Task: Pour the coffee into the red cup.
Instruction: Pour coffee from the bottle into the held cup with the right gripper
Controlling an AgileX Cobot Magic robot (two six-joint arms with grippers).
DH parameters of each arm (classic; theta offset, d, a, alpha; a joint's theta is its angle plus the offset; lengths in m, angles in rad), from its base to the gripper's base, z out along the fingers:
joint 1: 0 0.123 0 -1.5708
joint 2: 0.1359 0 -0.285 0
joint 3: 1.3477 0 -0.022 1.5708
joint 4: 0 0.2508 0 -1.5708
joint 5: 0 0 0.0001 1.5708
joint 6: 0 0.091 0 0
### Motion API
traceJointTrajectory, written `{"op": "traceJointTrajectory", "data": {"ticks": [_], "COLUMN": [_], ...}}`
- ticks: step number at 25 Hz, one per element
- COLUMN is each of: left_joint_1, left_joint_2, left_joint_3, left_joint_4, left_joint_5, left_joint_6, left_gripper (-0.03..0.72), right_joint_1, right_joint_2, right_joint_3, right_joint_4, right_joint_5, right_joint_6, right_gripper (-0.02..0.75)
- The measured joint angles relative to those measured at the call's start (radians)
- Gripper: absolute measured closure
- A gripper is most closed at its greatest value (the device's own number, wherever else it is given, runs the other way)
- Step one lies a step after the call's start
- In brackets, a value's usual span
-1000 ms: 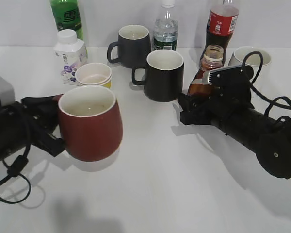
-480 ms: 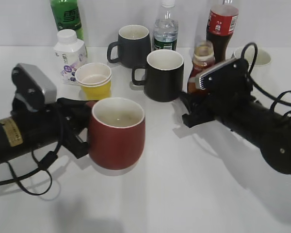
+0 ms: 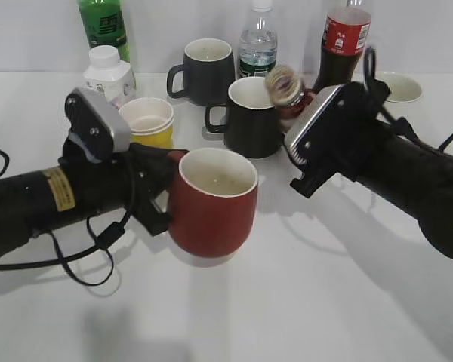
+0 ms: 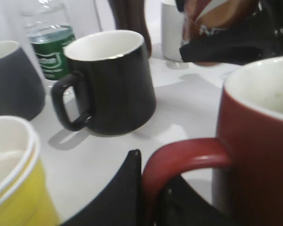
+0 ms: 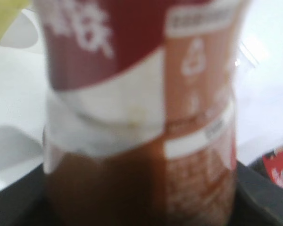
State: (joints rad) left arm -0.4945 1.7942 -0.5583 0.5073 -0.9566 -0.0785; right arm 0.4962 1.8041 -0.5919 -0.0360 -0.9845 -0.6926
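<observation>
The red cup is held above the table's middle, white inside. My left gripper is shut on its loop handle; the left wrist view shows the jaws pinching the handle and the cup wall at right. My right gripper is shut on the coffee bottle, which is lifted and tilted leftward, its open neck blurred beside the black mug's rim. The bottle's red-and-white label and brown liquid fill the right wrist view. The bottle also shows at the top of the left wrist view.
A black mug stands just behind the red cup, another dark mug farther back. A yellow cup, white milk bottle, green bottle, water bottle, cola bottle and white cup line the back.
My left gripper has carried the red cup to the right toward the middle. My right gripper has lifted the coffee bottle and tilted it leftward toward the cup.
</observation>
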Motion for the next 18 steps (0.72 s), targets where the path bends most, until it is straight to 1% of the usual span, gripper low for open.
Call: {"op": "traceJointTrajectory", "data": {"ticks": [2, 9, 14, 18], "left_joint_1": [0.000, 0.000, 0.000, 0.018], "left_joint_2": [0.001, 0.015, 0.037, 0.037], "left_joint_3": [-0.022, -0.069, -0.077, -0.078], "left_joint_4": [0.016, 0.039, 0.057, 0.055], "left_joint_5": [0.002, 0.001, 0.010, 0.004], "left_joint_6": [0.000, -0.002, -0.003, -0.003], "left_gripper": [0.643, 0.643, 0.643, 0.643], "right_joint_1": [0.000, 0.000, 0.000, 0.000], "right_joint_2": [-0.002, -0.002, -0.002, -0.002], "right_joint_3": [-0.002, -0.030, -0.066, -0.123], "right_joint_4": [-0.022, -0.050, -0.105, -0.158], "right_joint_5": [0.003, 0.045, 0.085, 0.138], "right_joint_6": [-0.056, -0.122, -0.130, -0.131], "right_gripper": [0.235, 0.235, 0.235, 0.235]}}
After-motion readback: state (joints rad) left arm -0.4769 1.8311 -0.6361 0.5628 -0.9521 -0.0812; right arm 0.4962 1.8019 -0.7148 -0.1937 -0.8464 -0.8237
